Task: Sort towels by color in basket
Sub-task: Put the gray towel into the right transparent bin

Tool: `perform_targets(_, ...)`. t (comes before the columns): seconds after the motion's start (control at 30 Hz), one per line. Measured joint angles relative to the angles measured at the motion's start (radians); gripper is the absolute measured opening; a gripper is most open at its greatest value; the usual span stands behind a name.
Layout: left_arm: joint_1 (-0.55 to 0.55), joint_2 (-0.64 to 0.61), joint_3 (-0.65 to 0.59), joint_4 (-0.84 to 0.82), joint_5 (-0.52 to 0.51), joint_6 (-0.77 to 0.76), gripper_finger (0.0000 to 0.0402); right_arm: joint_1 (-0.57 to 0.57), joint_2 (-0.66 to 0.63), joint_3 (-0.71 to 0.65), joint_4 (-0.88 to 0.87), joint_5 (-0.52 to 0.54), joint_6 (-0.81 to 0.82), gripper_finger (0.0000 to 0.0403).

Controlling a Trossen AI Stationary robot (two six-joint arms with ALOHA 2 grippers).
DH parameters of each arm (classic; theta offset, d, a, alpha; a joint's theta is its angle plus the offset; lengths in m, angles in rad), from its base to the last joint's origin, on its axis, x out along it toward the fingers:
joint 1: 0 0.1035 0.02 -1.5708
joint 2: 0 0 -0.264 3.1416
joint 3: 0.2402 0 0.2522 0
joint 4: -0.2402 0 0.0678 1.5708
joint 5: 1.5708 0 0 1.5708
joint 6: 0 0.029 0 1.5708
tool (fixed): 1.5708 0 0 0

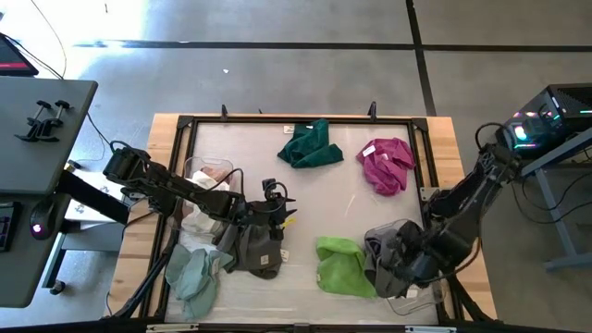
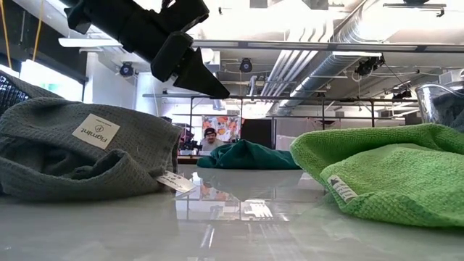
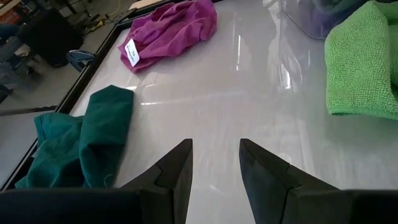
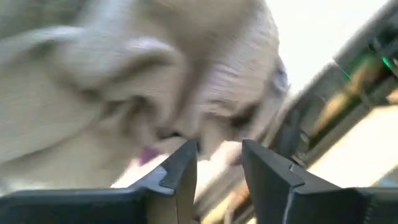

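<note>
My left gripper (image 1: pixel 282 211) (image 3: pixel 216 144) is open and hovers over bare table, just past the grey towel (image 1: pixel 254 252) (image 2: pixel 72 152), which lies crumpled on the table. Around it lie a lime green towel (image 1: pixel 340 266) (image 3: pixel 360 62), a dark green towel (image 1: pixel 310 146) (image 3: pixel 81 146) and a magenta towel (image 1: pixel 387 165) (image 3: pixel 171 31). A pale teal towel (image 1: pixel 194 276) and a white and pink heap (image 1: pixel 199 220) sit at the left. My right gripper (image 1: pixel 400 262) (image 4: pixel 219 146) is open, right up against a pale grey cloth (image 4: pixel 124 74) in the clear bin. My right gripper stands with its open fingers right at the bunched pale grey cloth in the clear bin. Whether the fingers touch the cloth I cannot tell. My left gripper touches nothing.
A clear bin (image 1: pixel 412 294) (image 3: pixel 305 18) sits at the table's near right corner, and a basket (image 1: pixel 205 172) at the left under my left arm. A black frame (image 1: pixel 296 118) rims the table. Bare surface (image 1: pixel 305 208) lies mid-table. A person (image 2: pixel 210 138) shows far behind.
</note>
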Motion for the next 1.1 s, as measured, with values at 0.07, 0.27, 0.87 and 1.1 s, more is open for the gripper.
perform_targets(0.07, 0.0, 0.0, 0.0, 0.0, 0.0, 0.0, 0.0119, 0.014, 0.0, 0.037, 0.034, 0.074, -0.06, 0.0124)
perform_targets(0.27, 0.0, 0.0, 0.0, 0.0, 0.0, 0.0, 0.0119, 0.008, 0.0, 0.003, 0.395, 0.193, -0.38, 0.0124)
perform_targets(0.87, 0.0, 0.0, 0.0, -0.001, 0.0, 0.0, 0.0119, -0.125, 0.013, -0.148, 0.311, 0.136, -0.432, 0.0117)
perform_targets(1.1, 0.0, 0.0, 0.0, -0.008, 0.0, -0.017, 0.0119, -0.14, 0.033, -0.286, 0.402, 0.016, -0.373, 0.0102)
